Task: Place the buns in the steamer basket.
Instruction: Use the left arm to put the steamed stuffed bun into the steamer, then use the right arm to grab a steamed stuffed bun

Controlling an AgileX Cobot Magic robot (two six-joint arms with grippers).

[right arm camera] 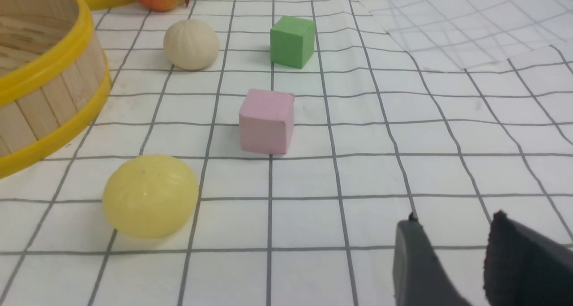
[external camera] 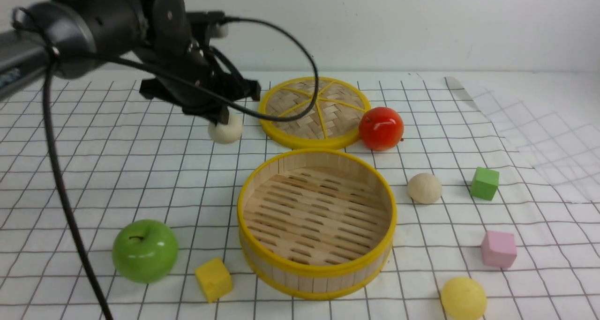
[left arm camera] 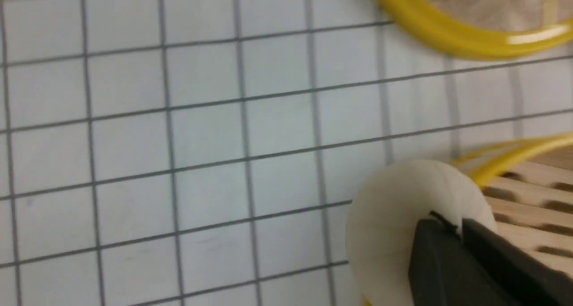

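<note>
Cream-white bun (external camera: pixel 228 131) clamped in left tool (left arm camera: pixel 450 221), right tool (right arm camera: pixel 455 216) apart, seen only in right wrist view

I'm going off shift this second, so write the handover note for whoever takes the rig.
Left gripper: shut on the far cream bun; lifted or not, unclear.
Right gripper: open, nothing held.
Other buns: second cream bun right of the steamer basket, yellow bun nearer, both on the table.
Done: no bun in the basket.
Left: all three to go in.
</note>
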